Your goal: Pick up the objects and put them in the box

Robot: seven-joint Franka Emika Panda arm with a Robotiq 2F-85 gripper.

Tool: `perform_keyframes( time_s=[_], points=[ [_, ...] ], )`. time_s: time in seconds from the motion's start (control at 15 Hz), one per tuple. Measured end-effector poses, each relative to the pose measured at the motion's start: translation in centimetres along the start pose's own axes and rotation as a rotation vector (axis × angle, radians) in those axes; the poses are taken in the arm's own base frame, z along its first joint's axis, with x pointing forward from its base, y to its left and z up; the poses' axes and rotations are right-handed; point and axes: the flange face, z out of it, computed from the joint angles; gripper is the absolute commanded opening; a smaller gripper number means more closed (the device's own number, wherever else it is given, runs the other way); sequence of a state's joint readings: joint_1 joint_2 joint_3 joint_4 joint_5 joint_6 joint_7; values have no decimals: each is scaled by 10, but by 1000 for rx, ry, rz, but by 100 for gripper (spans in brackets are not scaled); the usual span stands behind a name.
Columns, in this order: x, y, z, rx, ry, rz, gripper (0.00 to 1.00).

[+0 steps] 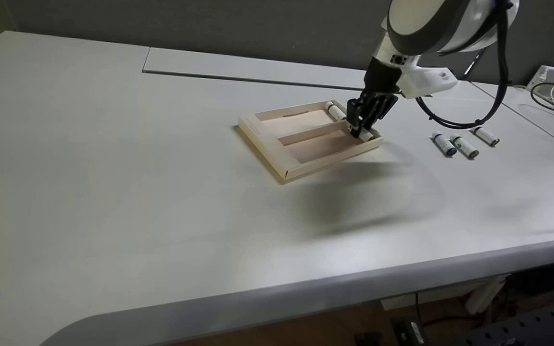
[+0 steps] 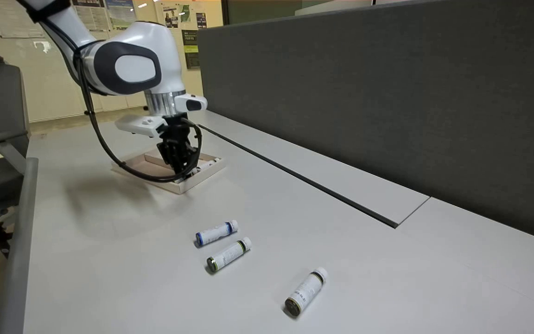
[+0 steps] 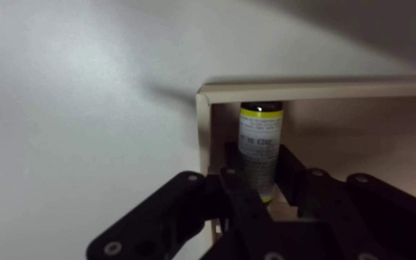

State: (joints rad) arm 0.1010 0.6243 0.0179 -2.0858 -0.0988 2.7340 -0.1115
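Partner: Progress?

Me: Left to right, in an exterior view. Surface carries the shallow divided box. One white-capped vial lies in its far compartment, right-hand end: one in. Next, my tool, down inside the near compartment at that same end. Wrist view has its pads against both flanks of the yellow-banded vial, so I log it as grasped. Whether that vial rests on the box floor, cannot tell. Outside the box, three to go: blue-based vial, green-banded vial, rightmost vial. I judge us under half done; letting go is probably next.

Partner: Orientation?

Me: Same order. White-capped vial: on its side, cap pointing away from the divider, axis roughly along the end wall. Yellow-banded vial: axis nearly parallel to that wall, across the compartment's short way; dark base just beside the near rim, cap end hidden by my tool. The three loose ones: all on their sides, caps upper left, bases lower right, axes slightly fanned.
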Motion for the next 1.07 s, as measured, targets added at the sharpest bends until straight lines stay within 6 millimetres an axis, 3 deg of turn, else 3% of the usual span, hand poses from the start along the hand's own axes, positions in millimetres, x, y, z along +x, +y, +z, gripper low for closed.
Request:
perform_keyframes(
  time_s=[0.07,0.33,0.4,0.47,0.6,1.07],
  points=[
    [0,1,1,0,0,1,58],
    [2,1,-1,0,4,4,84],
    [3,1,-1,-1,6,4,77],
    [4,1,-2,-1,9,4,48],
    [6,1,-5,-2,15,3,51],
    [15,-2,-14,-4,37,-3,3]
  ],
)
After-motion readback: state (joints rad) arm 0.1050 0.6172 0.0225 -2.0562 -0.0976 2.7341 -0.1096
